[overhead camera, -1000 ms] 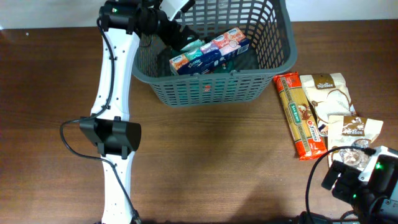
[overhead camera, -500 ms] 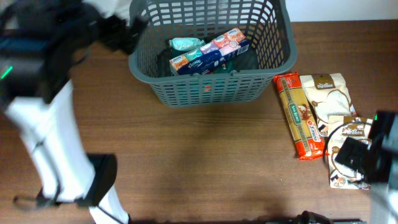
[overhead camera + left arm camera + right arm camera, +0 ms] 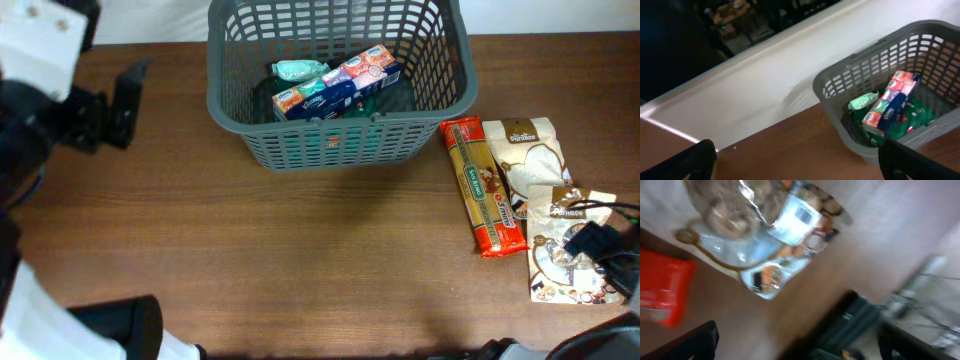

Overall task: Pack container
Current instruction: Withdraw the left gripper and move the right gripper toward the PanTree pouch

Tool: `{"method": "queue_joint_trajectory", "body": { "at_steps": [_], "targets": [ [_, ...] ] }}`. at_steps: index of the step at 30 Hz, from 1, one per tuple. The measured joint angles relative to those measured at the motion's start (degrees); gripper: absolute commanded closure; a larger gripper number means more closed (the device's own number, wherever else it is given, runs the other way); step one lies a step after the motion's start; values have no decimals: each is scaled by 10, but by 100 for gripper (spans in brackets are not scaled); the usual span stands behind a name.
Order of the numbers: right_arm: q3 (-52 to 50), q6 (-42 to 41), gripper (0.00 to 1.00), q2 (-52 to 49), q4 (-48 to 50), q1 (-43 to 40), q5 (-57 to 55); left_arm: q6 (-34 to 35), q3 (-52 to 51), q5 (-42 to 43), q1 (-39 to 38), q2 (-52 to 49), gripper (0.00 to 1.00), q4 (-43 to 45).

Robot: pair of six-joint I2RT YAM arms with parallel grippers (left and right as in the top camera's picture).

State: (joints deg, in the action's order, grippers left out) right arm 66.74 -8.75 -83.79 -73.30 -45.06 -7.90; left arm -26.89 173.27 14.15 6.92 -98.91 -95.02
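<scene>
The container point(image 3: 340, 150) is a dark grey slotted basket at the back centre of the table. It holds a long blue and red box point(image 3: 335, 85) and a small green packet point(image 3: 298, 70). In the left wrist view the container point(image 3: 840, 82) sits to the right with the box point(image 3: 887, 100) inside. My left gripper point(image 3: 110, 105) is open and empty, well left of the container and above the table point(image 3: 795, 165). My right gripper point(image 3: 598, 248) is open and empty, over a brown and white packet point(image 3: 560, 265) at the right. The right wrist view point(image 3: 800, 345) is blurred.
A red pasta packet point(image 3: 483, 185) and a white packet point(image 3: 527, 150) lie right of the container. The right wrist view shows a glossy packet point(image 3: 760, 225), the red packet's end point(image 3: 660, 295) and the table's edge. A pale wall runs behind the table point(image 3: 765, 85).
My left gripper has pulled out of the container's left corner and swung far left. My right gripper has moved down over the brown and white packet.
</scene>
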Motion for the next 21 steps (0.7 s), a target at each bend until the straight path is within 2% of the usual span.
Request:
{"method": "queue_joint_trajectory", "body": {
  "at_steps": [4,7,13,16,21],
  "targets": [
    [0,51,1,-16,40,-72,94,0,-27,-1,2,46,1,-2],
    [0,101,1,-28,62,-92,153,0,-54,-1,2,87,1,-2],
    [0,216,0,-73,83,-69,244,0,-122,-1,2,178,1,2],
    [0,259,3,-100,84,-42,261,0,-151,-1,2,215,1,10],
    [0,315,3,-137,91,-4,254,0,-185,-1,2,260,1,16]
  ]
}}
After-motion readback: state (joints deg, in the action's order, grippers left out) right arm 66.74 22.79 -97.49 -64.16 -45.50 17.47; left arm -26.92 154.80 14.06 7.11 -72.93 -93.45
